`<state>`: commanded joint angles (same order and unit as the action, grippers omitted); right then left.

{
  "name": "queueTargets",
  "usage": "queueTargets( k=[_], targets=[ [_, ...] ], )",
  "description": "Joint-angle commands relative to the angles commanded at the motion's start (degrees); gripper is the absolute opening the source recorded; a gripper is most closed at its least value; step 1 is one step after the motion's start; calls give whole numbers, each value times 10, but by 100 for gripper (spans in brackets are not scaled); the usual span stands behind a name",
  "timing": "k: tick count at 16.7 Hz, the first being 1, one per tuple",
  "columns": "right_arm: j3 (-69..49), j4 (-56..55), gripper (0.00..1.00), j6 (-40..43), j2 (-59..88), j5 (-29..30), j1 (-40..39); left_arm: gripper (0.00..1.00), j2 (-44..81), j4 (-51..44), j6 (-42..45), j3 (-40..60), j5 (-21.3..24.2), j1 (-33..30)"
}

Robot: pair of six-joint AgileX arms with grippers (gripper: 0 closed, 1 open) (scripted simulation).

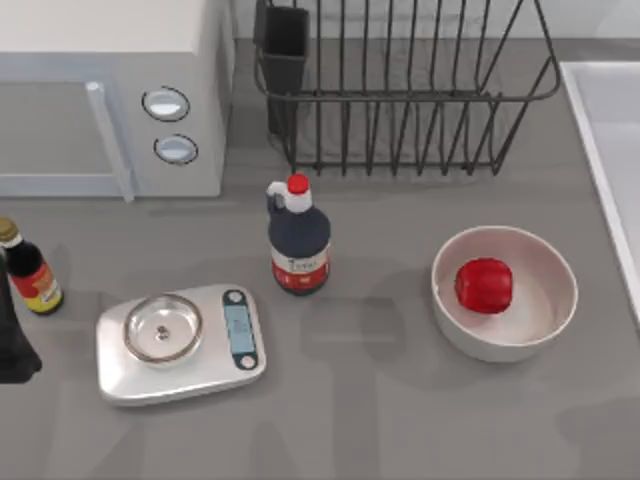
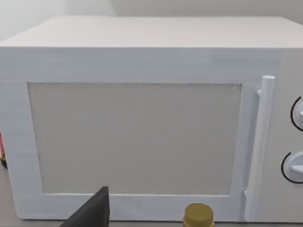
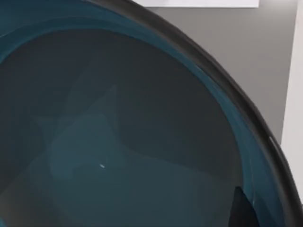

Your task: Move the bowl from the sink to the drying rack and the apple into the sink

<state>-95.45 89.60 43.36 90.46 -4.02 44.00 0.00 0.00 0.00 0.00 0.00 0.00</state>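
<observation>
A red apple [image 1: 484, 285] sits inside a plain white bowl [image 1: 505, 340] toward the right of the grey table [image 1: 380, 420], just short of the pale raised rim of the sink [image 1: 600, 150] that runs along the table's right edge. The black wire drying rack [image 1: 400, 90] stands at the back, its square utensil cup [image 1: 284, 45] at its left corner, with no dish in the part seen from above. In front of the rack stands a dark sauce bottle with a red cap [image 1: 298, 238]; to its left lie a silver kitchen scale [image 1: 180, 342] and a white microwave [image 1: 110, 90]. A smaller gold-capped bottle [image 1: 28, 272] stands at the table's left edge, beside the parked left arm [image 1: 12, 340]. In the right wrist view, the dark teal-blue bowl [image 3: 118, 142] looms very close, its dark rim curving past a strip of grey surface. Whether either claw is spread or pressed together cannot be told.
</observation>
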Motion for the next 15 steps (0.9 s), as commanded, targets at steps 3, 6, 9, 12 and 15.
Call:
queueTargets(
  k=[3,6,9,12,15],
  targets=[
    [21,22,0,15,-32,-2,15,100,0,0,0,0,0,0],
    [21,22,0,15,-32,-2,15,100,0,0,0,0,0,0],
    [18,15,0,9,-29,2,6,100,0,0,0,0,0,0],
    [12,-35,0,-26,-21,34,-48,100,0,0,0,0,0,0],
    [5,-134,0,-86,-10,90,-151,100,0,0,0,0,0,0]
  ],
)
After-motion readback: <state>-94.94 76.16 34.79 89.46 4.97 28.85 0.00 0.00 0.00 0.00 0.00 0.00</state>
